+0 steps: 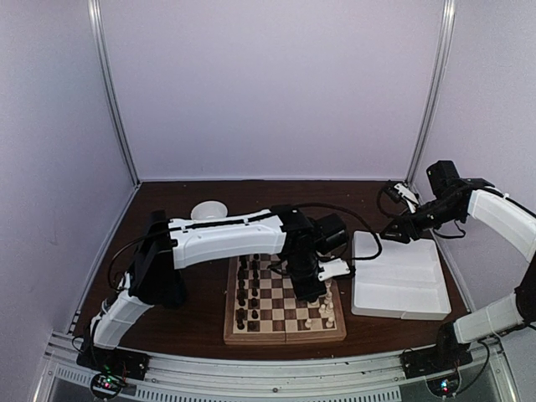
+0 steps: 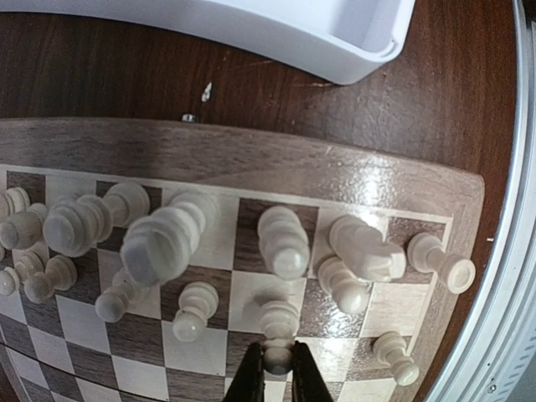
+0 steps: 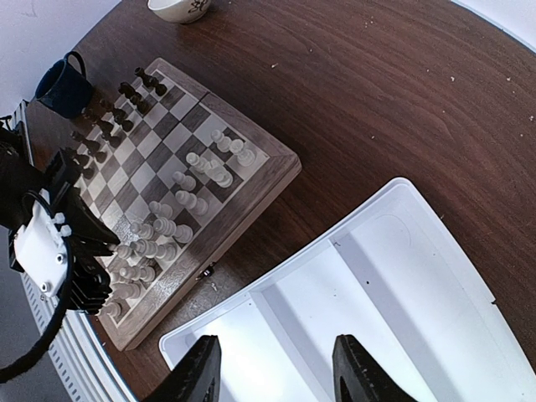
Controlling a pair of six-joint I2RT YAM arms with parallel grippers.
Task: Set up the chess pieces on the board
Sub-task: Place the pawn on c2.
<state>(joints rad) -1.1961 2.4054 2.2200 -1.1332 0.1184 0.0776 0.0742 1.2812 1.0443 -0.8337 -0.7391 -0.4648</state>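
Over the board [image 1: 285, 337] left gripper [image 2: 277, 353] pinches a cream pawn [image 2: 277, 362], shown only by its wrist camera; right gripper [image 3: 276, 373] half open, empty

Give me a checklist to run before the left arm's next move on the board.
1. Left pincer shut on cream pawn: ok.
2. Pawn seated flat on its square of the board: cannot tell.
3. Room to the neighbour piece just ahead: not ok, it looks crowded.
4. Right pincer open, over the tray, off the board: ok.
5. No pieces left in the tray: ok for the part in view.
6. Dark pieces lined along their own edge: ok.
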